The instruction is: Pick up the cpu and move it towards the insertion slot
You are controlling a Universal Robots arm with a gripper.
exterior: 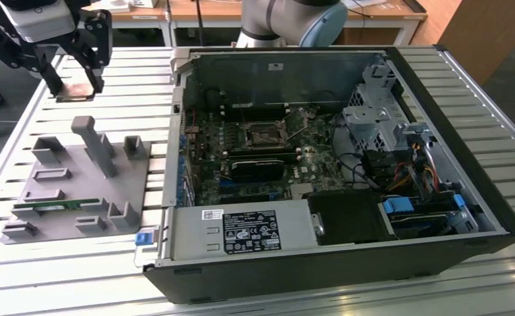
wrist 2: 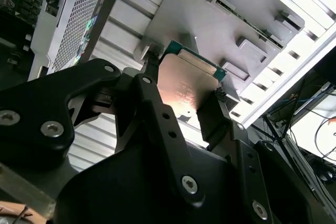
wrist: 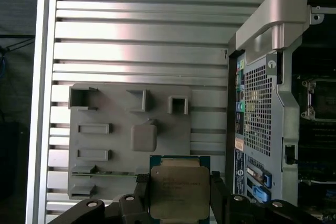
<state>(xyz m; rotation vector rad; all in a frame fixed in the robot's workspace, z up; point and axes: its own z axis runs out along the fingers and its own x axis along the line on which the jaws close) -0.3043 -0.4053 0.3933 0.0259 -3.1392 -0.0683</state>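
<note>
the cpu (wrist: pixel 179 192) is hanging metal side up, the gripper (exterior: pixel 73 85) clamping it by two opposite edges, probably to spare its underside. it is hovering above the surface (exterior: pixel 64 273), beyond the grey tray (exterior: pixel 73 187) that is carrying a green memory stick (exterior: pixel 55 205). the insertion slot (exterior: pixel 264 135) is sitting inside the open computer case (exterior: pixel 327 273), well apart.

slatted metal table (exterior: pixel 490 85) | wooden desk (exterior: pixel 218 8) behind | brown cabinet (exterior: pixel 485 26) at exterior view's right
</note>
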